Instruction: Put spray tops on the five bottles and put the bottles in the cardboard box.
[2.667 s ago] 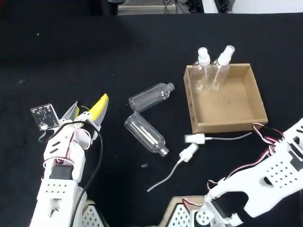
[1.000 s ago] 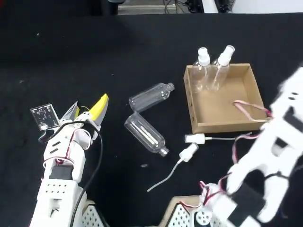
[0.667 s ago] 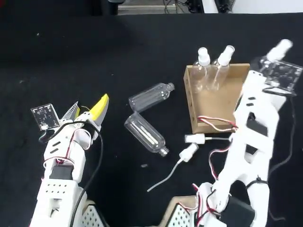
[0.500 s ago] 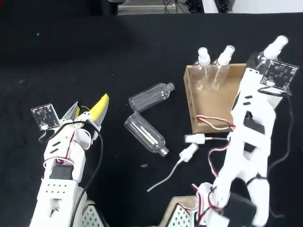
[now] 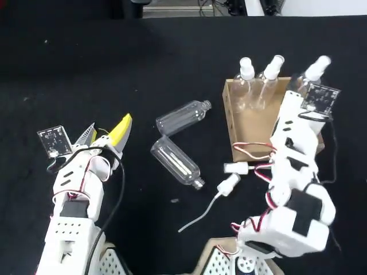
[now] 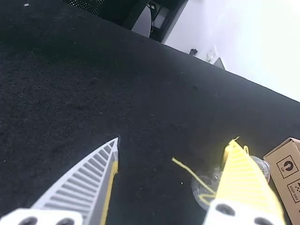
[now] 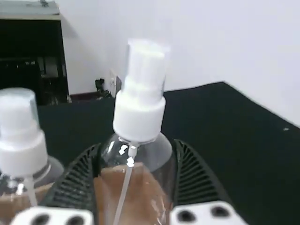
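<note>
My right gripper [image 5: 296, 93] is shut on a clear bottle [image 7: 133, 164] with a white spray top [image 5: 317, 66], held upright over the far right part of the cardboard box [image 5: 230, 123]. Two topped bottles [image 5: 246, 80] [image 5: 269, 77] stand in the box's far left corner; one of their tops [image 7: 19, 125] shows beside the held bottle. Two topless bottles [image 5: 183, 117] [image 5: 175, 160] lie on the black table left of the box. Two loose spray tops [image 5: 236, 168] [image 5: 228, 184] lie by the box's near left corner. My left gripper [image 5: 109, 123] is open at the left, its fingers apart [image 6: 173, 143].
The black cloth covers the whole table. The right arm's body and its red and white wires [image 5: 258, 150] stretch across the box's near wall. A bottle mouth [image 6: 206, 183] and a box corner [image 6: 288, 164] lie beyond the left gripper's yellow finger [image 6: 243, 183].
The right arm has swung up from the table's near right edge to above the box, carrying the topped bottle, then shifted left. The left arm has kept still.
</note>
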